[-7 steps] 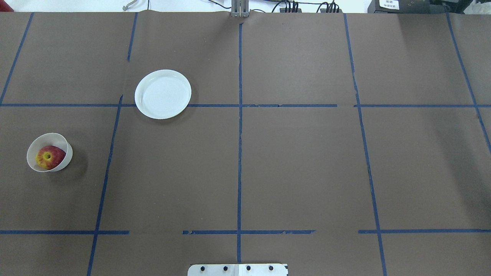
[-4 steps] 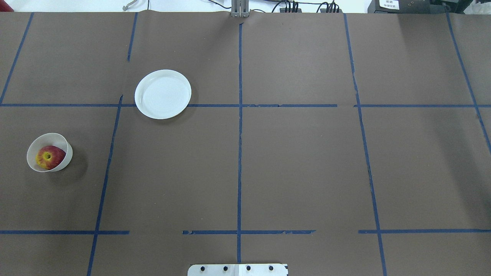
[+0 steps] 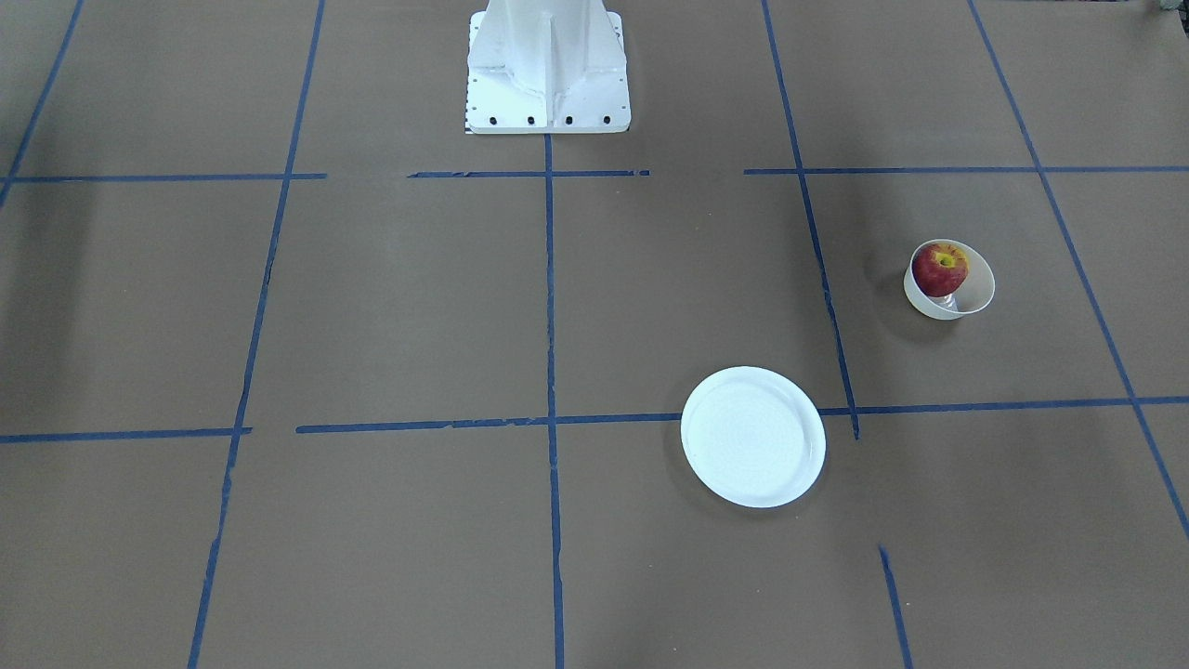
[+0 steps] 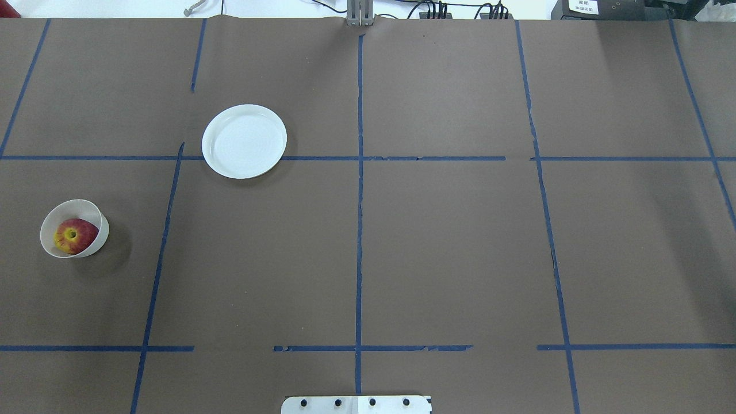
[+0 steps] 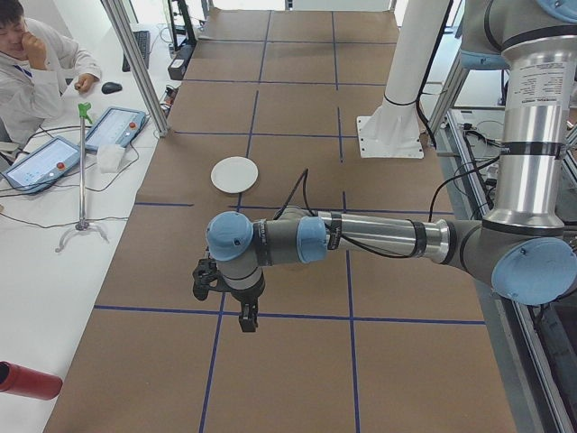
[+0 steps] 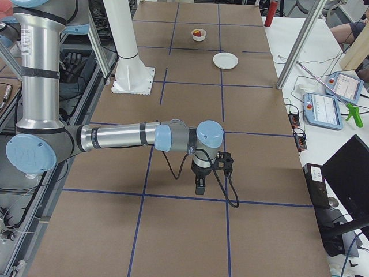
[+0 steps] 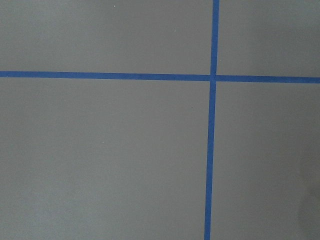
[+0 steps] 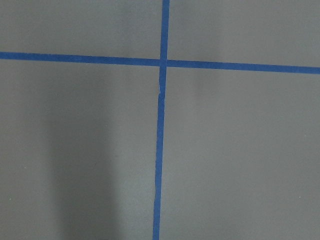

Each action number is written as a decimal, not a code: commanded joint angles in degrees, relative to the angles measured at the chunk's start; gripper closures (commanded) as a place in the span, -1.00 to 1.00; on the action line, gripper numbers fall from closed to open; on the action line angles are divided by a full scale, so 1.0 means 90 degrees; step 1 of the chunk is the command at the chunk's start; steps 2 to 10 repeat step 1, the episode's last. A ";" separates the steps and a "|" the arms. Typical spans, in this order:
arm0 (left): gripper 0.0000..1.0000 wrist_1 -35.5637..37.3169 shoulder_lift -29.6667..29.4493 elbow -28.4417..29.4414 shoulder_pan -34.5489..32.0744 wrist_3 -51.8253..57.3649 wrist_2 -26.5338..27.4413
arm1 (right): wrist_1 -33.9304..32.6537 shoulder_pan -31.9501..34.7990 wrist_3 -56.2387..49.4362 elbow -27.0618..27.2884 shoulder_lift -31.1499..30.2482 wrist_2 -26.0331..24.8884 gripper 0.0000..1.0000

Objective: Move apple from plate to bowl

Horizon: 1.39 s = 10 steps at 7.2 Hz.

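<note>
Seen from the front, the apple sat inside the bowl, well apart from the bare plate. The overhead showed the same, and nothing had shifted over the last second, so the move looked finished. From the left end, the left gripper hung well above the table, but I could not tell how its jaws stood. From the right end, the right gripper hung above the table too, and the same went for its jaws. Both wrist views showed only blue tape.

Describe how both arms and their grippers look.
Both arms match: the left arm and right arm are brushed silver tubes linked by dark grey joints with pale blue round caps. The left gripper and right gripper are small and black. A black cable loops loosely beside each wrist. No markings are legible.
</note>
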 commanded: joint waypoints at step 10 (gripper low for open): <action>-1.00 -0.0022 0.0006 0.0000 0.0000 0.0001 0.0013 | -0.0001 0.0000 0.0000 0.0004 0.0000 0.0000 -1.00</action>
